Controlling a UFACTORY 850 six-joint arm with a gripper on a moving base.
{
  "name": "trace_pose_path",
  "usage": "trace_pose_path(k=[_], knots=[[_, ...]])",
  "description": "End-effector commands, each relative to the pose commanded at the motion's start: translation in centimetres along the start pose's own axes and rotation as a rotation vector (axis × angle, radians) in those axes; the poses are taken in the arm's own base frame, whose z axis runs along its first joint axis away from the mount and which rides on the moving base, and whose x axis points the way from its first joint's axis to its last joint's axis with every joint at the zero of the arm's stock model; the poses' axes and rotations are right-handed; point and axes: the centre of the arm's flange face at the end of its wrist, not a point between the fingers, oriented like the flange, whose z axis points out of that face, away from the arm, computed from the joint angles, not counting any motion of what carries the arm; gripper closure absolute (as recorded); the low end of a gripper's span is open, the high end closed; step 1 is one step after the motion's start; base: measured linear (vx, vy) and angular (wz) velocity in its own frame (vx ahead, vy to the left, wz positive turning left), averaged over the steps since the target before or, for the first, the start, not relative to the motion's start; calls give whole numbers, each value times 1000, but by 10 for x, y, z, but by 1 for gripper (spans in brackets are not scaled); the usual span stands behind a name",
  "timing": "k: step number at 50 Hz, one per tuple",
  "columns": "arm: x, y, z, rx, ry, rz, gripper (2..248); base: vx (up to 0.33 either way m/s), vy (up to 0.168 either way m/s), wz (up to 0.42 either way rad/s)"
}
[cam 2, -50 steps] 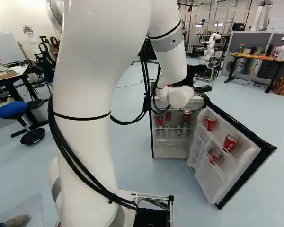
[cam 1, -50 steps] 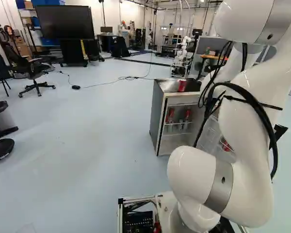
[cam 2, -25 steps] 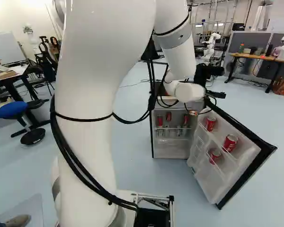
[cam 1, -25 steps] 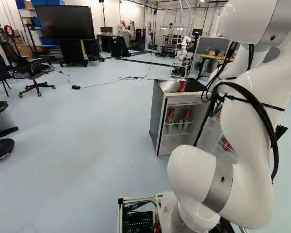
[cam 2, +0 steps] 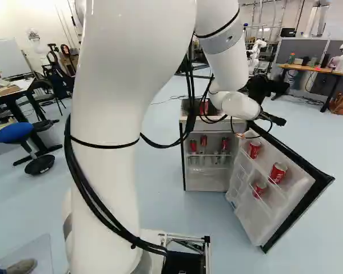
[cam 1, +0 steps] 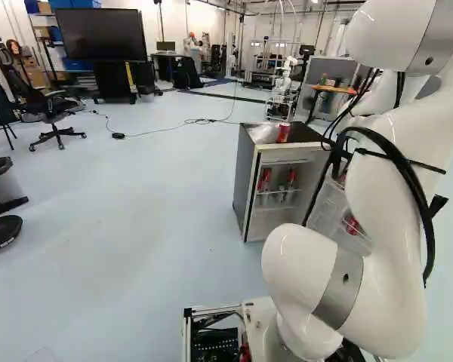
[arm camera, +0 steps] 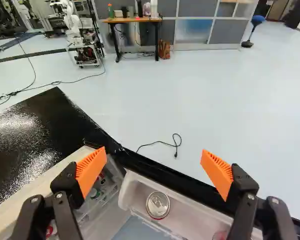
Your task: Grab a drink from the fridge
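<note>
Over the open fridge door's black top edge (arm camera: 175, 181), I have the black gripper with orange pads (arm camera: 152, 156) spread wide and holding nothing; if I lower it off line, a finger could catch that edge or the white plastic door bin (arm camera: 190, 214) and swing the door. Below, upright in that bin, stands a red metal drink can (arm camera: 157, 205), its round silver lid facing up, which a one-sided nudge might tip.
</note>
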Motion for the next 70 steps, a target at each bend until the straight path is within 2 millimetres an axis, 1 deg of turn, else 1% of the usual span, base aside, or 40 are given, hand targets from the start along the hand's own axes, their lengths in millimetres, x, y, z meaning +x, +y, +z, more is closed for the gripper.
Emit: trace_pose_path(k=[43, 70], knots=[[35, 53, 16, -93, -198, 162, 3, 0, 0, 0], [32, 85, 39, -119, -382, 274, 3, 0, 0, 0]])
